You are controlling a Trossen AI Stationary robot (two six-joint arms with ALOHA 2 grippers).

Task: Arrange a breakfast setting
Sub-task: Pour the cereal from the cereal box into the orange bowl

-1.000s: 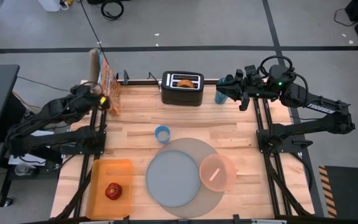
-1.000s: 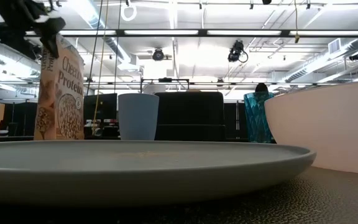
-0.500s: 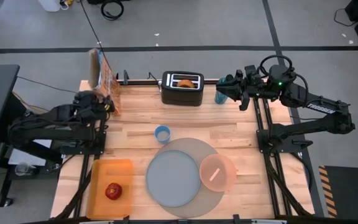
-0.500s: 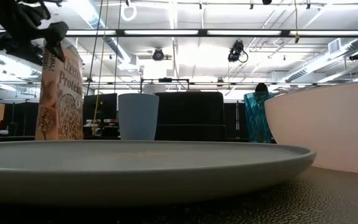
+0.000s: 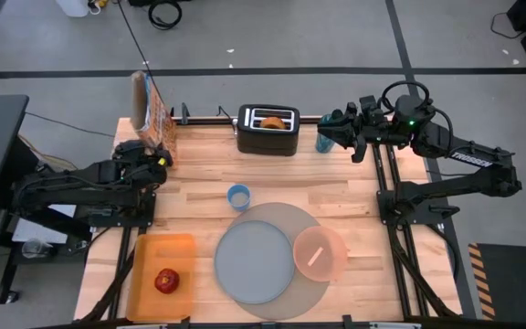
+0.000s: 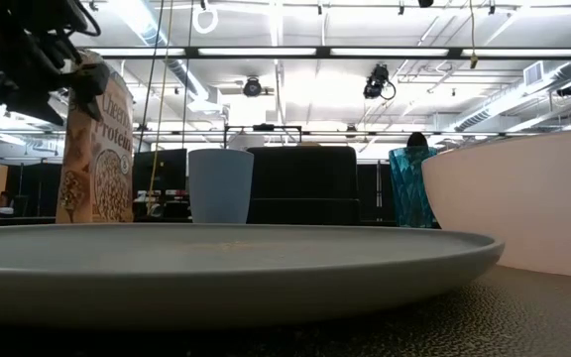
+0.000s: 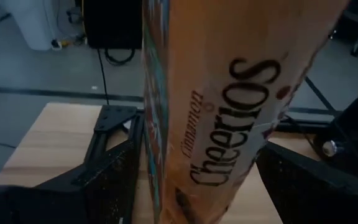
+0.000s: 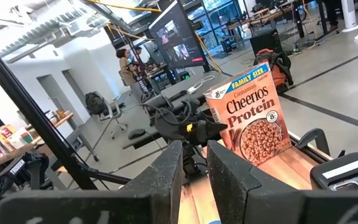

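Between the left gripper point(image 5: 160, 155)'s fingers point(image 7: 107, 177), spread wide, stands the cereal box point(image 7: 229, 112), upright at the table point(image 5: 199, 178)'s back left corner; fingers sit either side of its upper part, can't tell whether they touch it. Next out from that gripper, toward mid-table, a small blue cup point(image 5: 238, 196), upright, well clear of the fingers. Beyond the cup: round grey plate point(image 5: 254, 260) lying on the larger grey mat point(image 5: 286, 215), and the pink bowl point(image 5: 320, 253) on the mat's far edge from this gripper, touching the plate rim, with a pale spoon-like stick point(image 5: 315, 255) lying in it. Toward the front edge from the left gripper, well apart: orange tray point(image 5: 158, 251) with the red apple point(image 5: 165, 281) on it. Right gripper point(image 5: 336, 139) is at the back right corner, fingers point(image 8: 166, 180) drawn nearly together in the air near the teal tumbler point(image 5: 324, 141), which stands upright on the table. Just beside the tumbler, on the side away from the right arm, the black toaster point(image 5: 268, 130) with a bagel half point(image 5: 269, 120) in its slot. Farthest along the right gripper's line of sight: the cereal box again, with the left arm in front of it, and people in the room behind.
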